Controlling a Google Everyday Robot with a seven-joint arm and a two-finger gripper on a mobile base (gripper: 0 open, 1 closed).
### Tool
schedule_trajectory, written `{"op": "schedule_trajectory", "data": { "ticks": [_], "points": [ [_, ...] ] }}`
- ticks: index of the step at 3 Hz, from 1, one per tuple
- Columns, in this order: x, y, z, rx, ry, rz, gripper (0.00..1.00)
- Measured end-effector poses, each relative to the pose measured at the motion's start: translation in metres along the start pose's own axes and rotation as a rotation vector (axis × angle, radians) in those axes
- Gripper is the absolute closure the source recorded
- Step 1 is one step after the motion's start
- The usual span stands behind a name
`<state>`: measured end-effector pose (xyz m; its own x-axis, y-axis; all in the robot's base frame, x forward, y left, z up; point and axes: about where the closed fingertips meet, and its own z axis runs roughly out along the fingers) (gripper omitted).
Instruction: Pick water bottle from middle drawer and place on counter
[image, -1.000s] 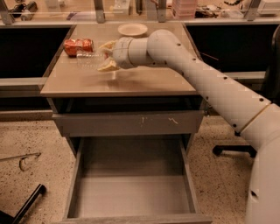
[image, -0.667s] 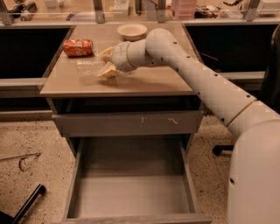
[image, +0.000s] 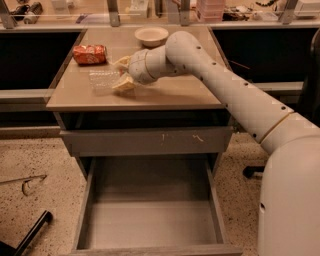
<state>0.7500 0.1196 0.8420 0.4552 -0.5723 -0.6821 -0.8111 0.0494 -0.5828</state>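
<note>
The water bottle (image: 103, 79), clear and ribbed, lies on its side on the tan counter (image: 170, 95), left of centre. My gripper (image: 122, 73) is at the bottle's right end, reaching in from the right. Its pale fingers (image: 124, 84) stand one on each side of the bottle and are opening. The bottle looks to be resting on the counter top. The middle drawer (image: 150, 222) is pulled wide open below, and its grey floor is bare.
A crushed orange-red can (image: 90, 54) lies on the counter behind the bottle. A pale bowl (image: 151, 35) stands at the counter's back. A shut grey drawer front (image: 150, 141) is above the open drawer. A black bar (image: 30, 235) lies on the floor at left.
My gripper has moved down and a little left, bringing the bottle down onto the counter in front of the can.
</note>
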Motion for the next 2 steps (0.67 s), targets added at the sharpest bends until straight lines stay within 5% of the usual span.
{"op": "schedule_trajectory", "data": {
  "ticks": [2],
  "points": [
    [0.0000,0.0000,0.0001,0.000,0.000,0.000,0.11]
  ]
}}
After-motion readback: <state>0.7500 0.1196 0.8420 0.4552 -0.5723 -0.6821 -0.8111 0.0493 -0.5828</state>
